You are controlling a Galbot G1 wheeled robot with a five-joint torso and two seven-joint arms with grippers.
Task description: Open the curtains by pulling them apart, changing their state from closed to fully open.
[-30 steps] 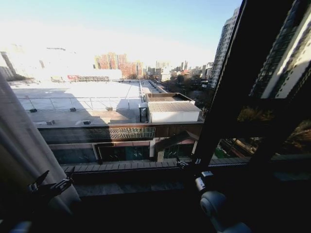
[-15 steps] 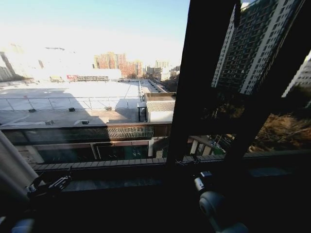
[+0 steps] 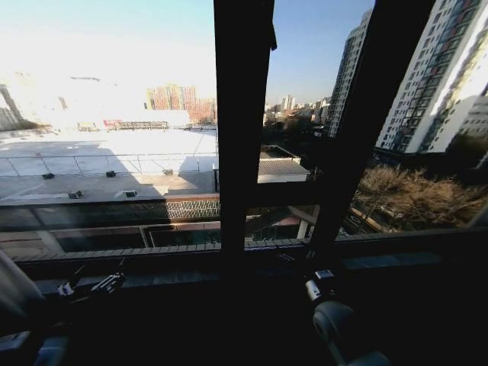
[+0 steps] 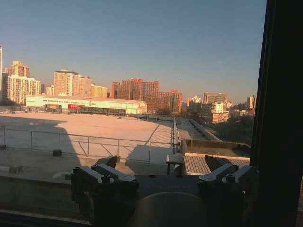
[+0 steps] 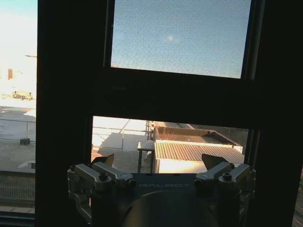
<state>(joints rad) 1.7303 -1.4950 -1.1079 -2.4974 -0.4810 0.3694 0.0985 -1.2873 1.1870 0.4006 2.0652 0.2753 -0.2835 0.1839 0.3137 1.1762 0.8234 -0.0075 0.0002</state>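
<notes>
A dim grey fold of one of the curtains (image 3: 9, 286) shows at the lower left edge of the head view; the rest of the curtains is out of view. My left gripper (image 3: 97, 285) hangs low before the window sill, just right of that fold and apart from it. In the left wrist view the left gripper (image 4: 162, 163) is open, with only the rooftops outside between its fingers. My right gripper (image 3: 293, 258) is low at the sill beside a dark frame bar. In its own wrist view the right gripper (image 5: 158, 161) is open and holds nothing.
Two dark window frame bars (image 3: 242, 130) (image 3: 366, 130) cross the head view, and a dark sill (image 3: 191, 259) runs along the bottom. Beyond the glass lie rooftops and tall buildings. A frame bar (image 4: 284, 113) stands close by the left gripper.
The window frame and curtain have shifted in the head picture, so the camera moved: the frame bars slid left and the curtain fold slipped almost off the left edge. Both grippers stay low at the sill.
</notes>
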